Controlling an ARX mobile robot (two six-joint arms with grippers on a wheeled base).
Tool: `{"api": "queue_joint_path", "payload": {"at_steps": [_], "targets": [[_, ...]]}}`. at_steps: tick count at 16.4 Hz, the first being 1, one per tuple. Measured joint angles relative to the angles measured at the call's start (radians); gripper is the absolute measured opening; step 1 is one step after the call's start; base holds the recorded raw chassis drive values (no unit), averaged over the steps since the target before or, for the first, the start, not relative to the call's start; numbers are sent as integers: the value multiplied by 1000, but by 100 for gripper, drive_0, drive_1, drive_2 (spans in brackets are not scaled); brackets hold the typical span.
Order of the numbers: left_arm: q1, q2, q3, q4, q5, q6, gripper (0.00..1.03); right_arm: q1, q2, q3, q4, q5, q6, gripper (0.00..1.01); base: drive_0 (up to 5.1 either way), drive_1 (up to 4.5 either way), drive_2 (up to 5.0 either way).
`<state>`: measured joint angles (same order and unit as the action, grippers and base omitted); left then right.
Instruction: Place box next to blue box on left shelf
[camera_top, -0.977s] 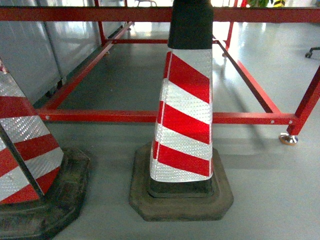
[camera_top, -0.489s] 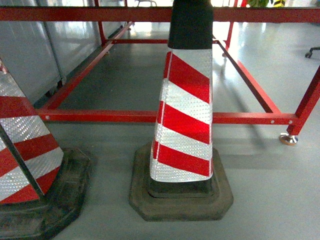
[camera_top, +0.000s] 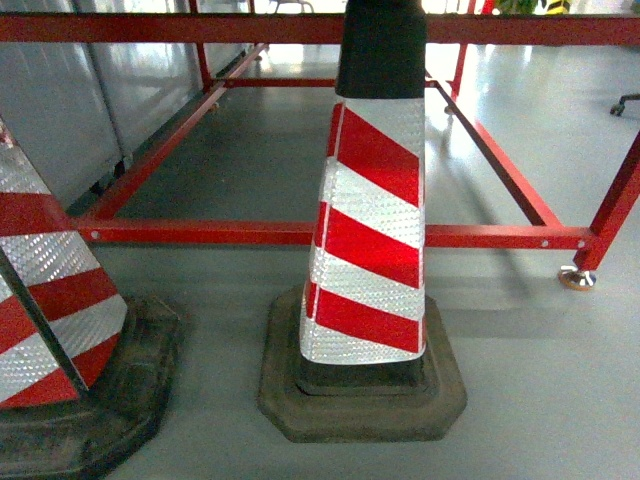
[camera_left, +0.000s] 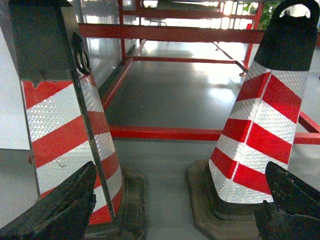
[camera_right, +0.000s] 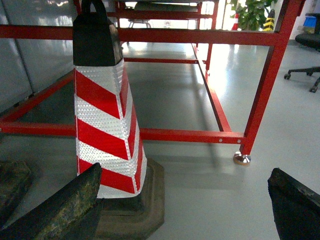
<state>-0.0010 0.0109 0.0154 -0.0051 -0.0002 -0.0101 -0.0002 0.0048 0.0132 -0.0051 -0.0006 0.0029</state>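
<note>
1. Two cones stand on the grey floor (camera_top: 540, 400), both striped red and white with black tops and dark rubber bases. One cone (camera_top: 370, 230) sits in the middle of the head view; the other cone (camera_top: 45, 290) is cut off at the left edge.
2. The two cones are near each other but apart, with a strip of bare floor between their bases.
3. Behind them runs a red frame (camera_top: 200, 232) of steel bars: one low rail crosses just behind the cones, one high rail crosses at the top, and side rails lead away into the room.
4. One leg of the frame ends in a shiny foot (camera_top: 577, 277) on the floor at the right.
5. A grey wall panel (camera_top: 60, 110) lines the left side.
6. In the right wrist view there is one potted plant (camera_right: 250, 14) far back and one office chair (camera_right: 307, 42) at the right edge.
7. The left gripper (camera_left: 175, 210) is spread wide, nothing between its two dark fingers (camera_left: 60, 210).
8. The right gripper (camera_right: 185, 210) is likewise wide apart and holds nothing; its two fingers (camera_right: 65, 210) frame mostly bare floor.
9. The box and the shelf appear in none of the three views.
</note>
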Motion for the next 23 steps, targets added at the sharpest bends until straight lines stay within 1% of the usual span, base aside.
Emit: {"api": "queue_joint_path", "payload": {"at_steps": [11,12,13,14,15,23], "targets": [[0,0,0,0,0,0,98,0,0,0,0,0,0,98,4,4,4],[0,0,0,0,0,1,91,0,0,0,0,0,0,98,40,40,40],[0,0,0,0,0,0,89,0,0,0,0,0,0,98,0,0,0],[0,0,0,-3,0,0,100,0,0,0,-2,0,0,98,0,0,0],[0,0,0,-1,0,0,97,0,0,0,-1,0,0,98,0,0,0],[0,0,0,-1,0,11,98,0,0,0,1,1,0,98,0,0,0]]}}
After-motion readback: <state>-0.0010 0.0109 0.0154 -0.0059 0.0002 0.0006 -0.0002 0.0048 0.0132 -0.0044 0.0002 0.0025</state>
